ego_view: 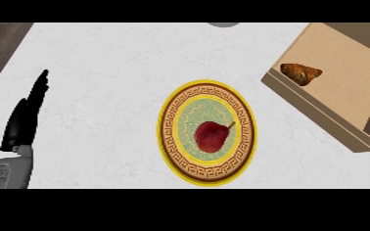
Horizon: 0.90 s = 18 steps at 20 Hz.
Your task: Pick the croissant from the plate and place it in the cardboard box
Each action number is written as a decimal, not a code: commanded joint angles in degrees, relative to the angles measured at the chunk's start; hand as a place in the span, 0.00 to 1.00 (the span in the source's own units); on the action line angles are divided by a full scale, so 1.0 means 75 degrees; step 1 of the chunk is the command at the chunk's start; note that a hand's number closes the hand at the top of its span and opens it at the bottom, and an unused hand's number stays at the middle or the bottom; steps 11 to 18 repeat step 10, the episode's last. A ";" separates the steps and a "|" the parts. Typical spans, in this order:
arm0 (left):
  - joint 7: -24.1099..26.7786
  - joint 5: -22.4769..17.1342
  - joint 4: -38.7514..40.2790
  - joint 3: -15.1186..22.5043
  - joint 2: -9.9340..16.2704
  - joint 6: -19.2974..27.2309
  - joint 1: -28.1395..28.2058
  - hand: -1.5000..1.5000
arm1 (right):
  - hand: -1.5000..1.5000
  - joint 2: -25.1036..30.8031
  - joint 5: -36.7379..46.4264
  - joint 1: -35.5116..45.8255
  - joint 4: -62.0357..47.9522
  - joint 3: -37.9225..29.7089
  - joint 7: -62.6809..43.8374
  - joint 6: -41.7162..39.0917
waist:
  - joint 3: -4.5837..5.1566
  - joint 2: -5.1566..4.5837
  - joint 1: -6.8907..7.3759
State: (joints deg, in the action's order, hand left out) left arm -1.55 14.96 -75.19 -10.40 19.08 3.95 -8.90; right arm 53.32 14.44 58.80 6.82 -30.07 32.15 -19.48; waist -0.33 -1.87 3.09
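A brown croissant lies inside the cardboard box at the right, close to the box's near left wall. The round plate, yellow-rimmed with a brown patterned band, sits at the middle of the white counter and holds a dark red pear. My left hand rests at the left edge with its fingers straight and pointing up, well away from the plate. My right hand does not show in the head view.
A grey round object peeks in at the counter's far edge. A dark wooden strip runs along the counter's upper left corner.
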 commanded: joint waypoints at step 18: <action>-0.0158 0.0001 0.0011 -0.0074 0.0055 0.0004 -0.0194 0.50 | 0.00 0.1440 0.0176 -0.1568 0.0054 0.0104 0.0935 -0.1543 | -0.0047 -0.0049 -0.0015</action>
